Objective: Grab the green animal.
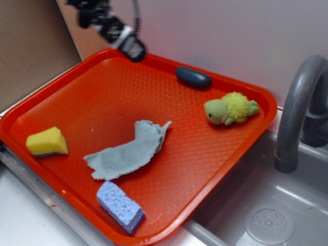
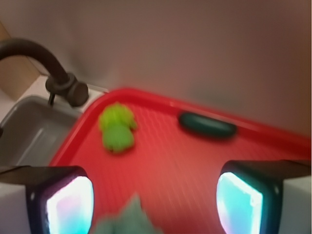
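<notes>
The green animal (image 1: pixel 231 108) is ungrasped, and the whole reach is left to do. The gripper (image 1: pixel 130 47) hangs above the far-left corner of the red tray (image 1: pixel 61 97), fingers (image 2: pixel 66 202) spread wide with nothing between them. Outward from there, a dark blue oval object (image 1: pixel 193 77) lies by the tray's back rim. Beyond it the toy sits near the right edge, beside the sink faucet (image 1: pixel 300 102). Its long axis runs roughly along that rim, head pointing back toward the tray's middle.
</notes>
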Tool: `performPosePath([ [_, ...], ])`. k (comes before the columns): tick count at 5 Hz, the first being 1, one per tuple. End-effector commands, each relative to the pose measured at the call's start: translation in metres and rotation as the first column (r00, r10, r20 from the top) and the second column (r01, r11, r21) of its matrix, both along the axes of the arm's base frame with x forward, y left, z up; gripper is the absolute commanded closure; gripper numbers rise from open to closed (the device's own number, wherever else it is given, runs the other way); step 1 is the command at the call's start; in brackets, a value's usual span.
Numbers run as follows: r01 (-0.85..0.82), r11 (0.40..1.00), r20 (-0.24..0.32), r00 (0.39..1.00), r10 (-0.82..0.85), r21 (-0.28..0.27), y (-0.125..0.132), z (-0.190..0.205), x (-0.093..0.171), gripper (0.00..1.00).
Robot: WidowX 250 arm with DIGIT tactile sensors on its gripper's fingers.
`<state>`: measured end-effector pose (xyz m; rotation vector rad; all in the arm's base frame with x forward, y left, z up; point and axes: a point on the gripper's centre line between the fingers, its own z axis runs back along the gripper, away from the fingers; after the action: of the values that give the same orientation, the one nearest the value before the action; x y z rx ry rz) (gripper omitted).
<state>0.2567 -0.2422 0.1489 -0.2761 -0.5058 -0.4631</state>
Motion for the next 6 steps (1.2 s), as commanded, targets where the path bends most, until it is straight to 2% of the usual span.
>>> performPosePath([
  [1, 0.190, 0.980, 0.004, 0.982, -0.190, 0.054, -0.085, -0.026, 0.011, 0.00],
  [2, 0.238, 0.966, -0.027, 0.971, -0.237, 0.100, -0.101, -0.047, 0.008, 0.00],
  [3, 0.236, 0.959, -0.081, 0.971, -0.225, 0.155, -0.105, -0.069, 0.015, 0.00],
  [5, 0.160, 0.968, -0.136, 0.981, -0.135, 0.195, -0.089, -0.095, 0.035, 0.00],
  [6, 0.162, 0.968, -0.128, 0.982, -0.139, 0.190, -0.096, -0.097, 0.031, 1.00],
])
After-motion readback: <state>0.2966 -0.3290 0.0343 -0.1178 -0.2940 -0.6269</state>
